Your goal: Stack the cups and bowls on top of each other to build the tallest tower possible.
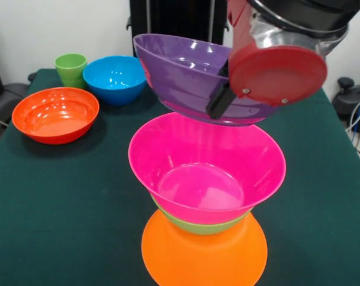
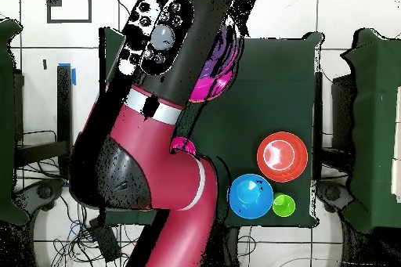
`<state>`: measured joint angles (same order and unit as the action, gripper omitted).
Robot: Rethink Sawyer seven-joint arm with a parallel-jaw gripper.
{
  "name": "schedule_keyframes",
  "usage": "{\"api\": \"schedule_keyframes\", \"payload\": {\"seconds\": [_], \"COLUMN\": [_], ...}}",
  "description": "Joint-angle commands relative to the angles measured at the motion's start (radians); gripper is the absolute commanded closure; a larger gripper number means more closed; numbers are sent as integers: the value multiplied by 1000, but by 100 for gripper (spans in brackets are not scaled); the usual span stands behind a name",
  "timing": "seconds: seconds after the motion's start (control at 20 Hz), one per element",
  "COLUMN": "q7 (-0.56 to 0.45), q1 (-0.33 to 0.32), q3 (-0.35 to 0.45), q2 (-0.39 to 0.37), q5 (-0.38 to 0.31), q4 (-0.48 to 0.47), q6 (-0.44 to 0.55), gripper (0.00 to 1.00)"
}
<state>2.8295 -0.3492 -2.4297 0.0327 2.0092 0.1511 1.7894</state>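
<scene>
The tower stands at the front of the table: an upturned orange bowl (image 1: pixel 204 253), a green bowl (image 1: pixel 205 226) on it, and a large pink bowl (image 1: pixel 207 164) upright on top. My gripper (image 1: pixel 220 98) is shut on the rim of a purple bowl (image 1: pixel 186 74) and holds it tilted just above the pink bowl's far rim. The light-green cup (image 1: pixel 71 68) stands at the back left. In the overhead view my arm hides most of the tower; parts of the purple bowl (image 2: pixel 225 51) and pink bowl (image 2: pixel 206 88) show beside it.
A blue bowl (image 1: pixel 115 77) sits next to the cup, and a red-orange bowl (image 1: pixel 56 114) in front of them. The overhead view shows the red-orange bowl (image 2: pixel 280 156), the blue bowl (image 2: pixel 251 196) and the cup (image 2: pixel 283 204). The table (image 1: pixel 61 196) has a dark green cloth.
</scene>
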Motion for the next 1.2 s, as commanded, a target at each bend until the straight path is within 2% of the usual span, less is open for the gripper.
{"api": "schedule_keyframes", "payload": {"seconds": [0.05, 0.45, 1.2], "q7": [44, 67, 77], "q1": [-10, -11, -6], "q3": [-97, -92, -80], "q2": [9, 30, 72], "q5": [19, 38, 13], "q4": [-33, -29, -13], "q6": [59, 25, -57], "gripper": [100, 100, 100]}}
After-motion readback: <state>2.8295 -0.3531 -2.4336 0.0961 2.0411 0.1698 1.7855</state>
